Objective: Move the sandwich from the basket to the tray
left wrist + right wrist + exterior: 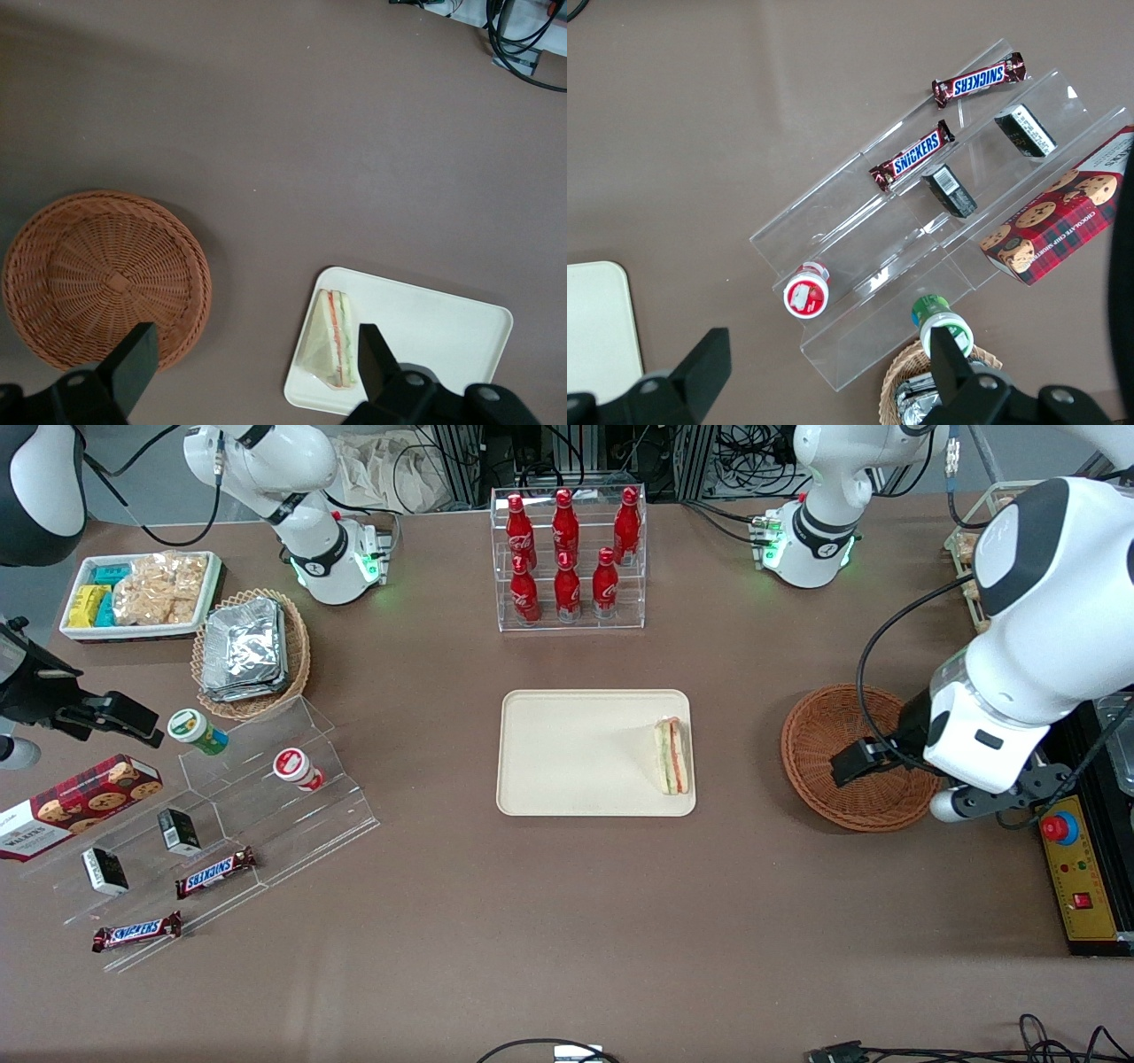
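The sandwich (672, 755) lies on the cream-beige tray (576, 753), along the tray edge nearest the working arm's end of the table. It also shows in the left wrist view (337, 341), on the tray (434, 332). The reddish-brown wicker basket (828, 726) stands beside the tray toward the working arm's end and holds nothing (106, 279). My left gripper (886, 771) hangs high above the basket, open and empty. In the left wrist view the gripper (255, 347) frames the bare table between basket and tray.
A clear rack of red bottles (567, 558) stands farther from the front camera than the tray. Toward the parked arm's end are a tan basket of foil packets (248, 651), a white snack tray (137, 593) and a clear stepped shelf (221, 815). A control box (1076, 868) sits beside the basket.
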Tool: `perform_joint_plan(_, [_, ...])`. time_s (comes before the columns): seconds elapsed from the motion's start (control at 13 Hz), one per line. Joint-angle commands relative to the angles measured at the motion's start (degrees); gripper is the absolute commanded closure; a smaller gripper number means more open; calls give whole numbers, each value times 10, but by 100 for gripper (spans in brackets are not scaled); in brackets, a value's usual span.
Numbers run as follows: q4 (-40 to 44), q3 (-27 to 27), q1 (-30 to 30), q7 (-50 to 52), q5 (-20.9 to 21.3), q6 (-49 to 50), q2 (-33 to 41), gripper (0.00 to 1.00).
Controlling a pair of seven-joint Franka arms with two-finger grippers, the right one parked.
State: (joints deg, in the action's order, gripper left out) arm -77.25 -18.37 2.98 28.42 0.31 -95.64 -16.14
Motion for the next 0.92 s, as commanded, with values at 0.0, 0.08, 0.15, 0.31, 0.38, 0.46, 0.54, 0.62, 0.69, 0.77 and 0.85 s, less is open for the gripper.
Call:
perform_joint_plan(0.0, [22,-5,11,-48,14,14,-8,0])
perform_joint_plan(0.08, [23,10,11,-64,14,13,-9,0])
perform_joint_plan(0.15, [23,30,10,-73,13,13,-9,0])
perform_joint_plan(0.31, [22,54,10,-92,13,14,-9,0])
perform_joint_plan(0.38, [17,60,9,-106,15,14,-2,0])
perform_joint_plan(0.46, [-2,81,8,-114,17,13,13,0])
perform_joint_plan(0.54, [-33,106,4,-120,11,4,31,0])
perform_joint_plan(0.62, [-57,126,-3,-122,12,-4,51,0])
perform_joint_plan(0.69, [-84,139,-16,-122,14,-4,76,0])
perform_joint_plan(0.77, [-122,148,-17,-122,14,-7,110,0])
perform_joint_plan(0.85, [-170,148,-17,-122,10,-13,150,0])
